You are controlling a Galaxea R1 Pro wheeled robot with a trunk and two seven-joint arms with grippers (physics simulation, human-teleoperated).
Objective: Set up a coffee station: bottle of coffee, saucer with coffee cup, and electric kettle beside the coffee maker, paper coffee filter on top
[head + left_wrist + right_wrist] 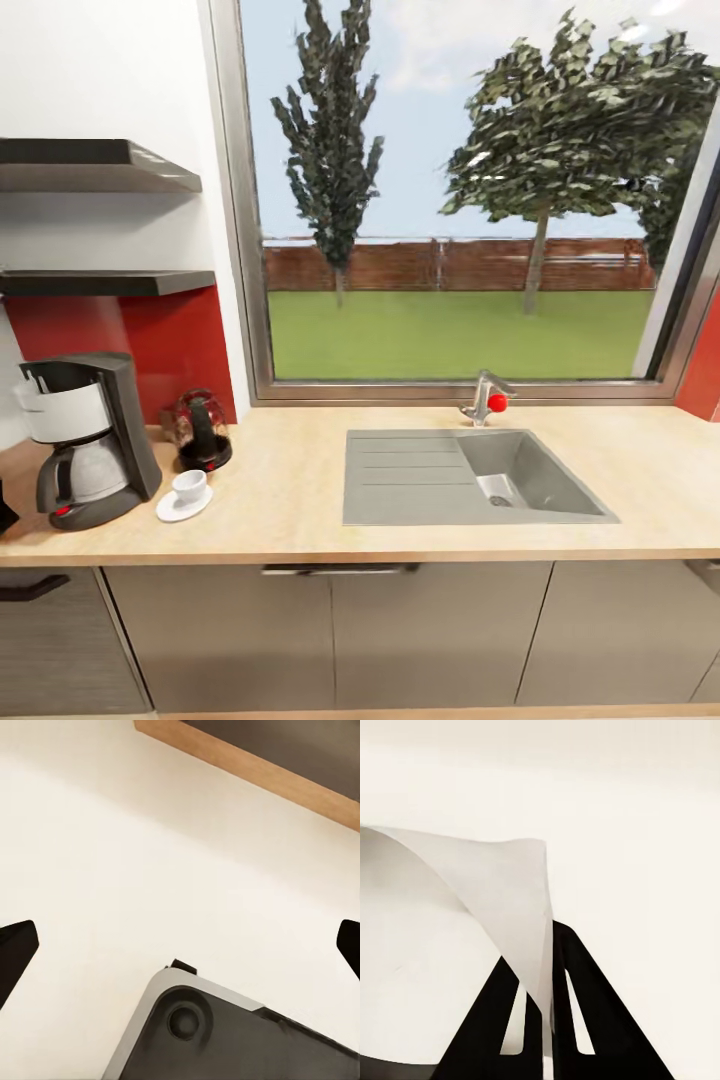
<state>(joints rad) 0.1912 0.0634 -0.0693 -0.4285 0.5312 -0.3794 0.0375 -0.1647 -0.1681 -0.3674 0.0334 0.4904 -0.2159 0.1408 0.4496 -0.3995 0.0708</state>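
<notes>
In the right wrist view my right gripper (541, 971) is shut on a white paper coffee filter (457, 907), which curls up over the black fingers (607, 1035) against a pale surface. My left gripper (180, 945) is open, its dark fingertips (15, 952) far apart with nothing between them. On the wooden countertop (300, 490) at the left stands the black coffee maker (90, 440). Just right of it are a black electric kettle (200, 430) and a white coffee cup (189, 485) on its saucer (170, 510). The bottle of coffee is out of view.
A grey sink (520, 475) with a faucet (485, 397) is set into the counter's middle, under a large window. Two dark shelves (100, 283) hang above the coffee maker. Under my left gripper lie pale floor, a wooden strip (255, 769) and a grey robot part (195, 1027).
</notes>
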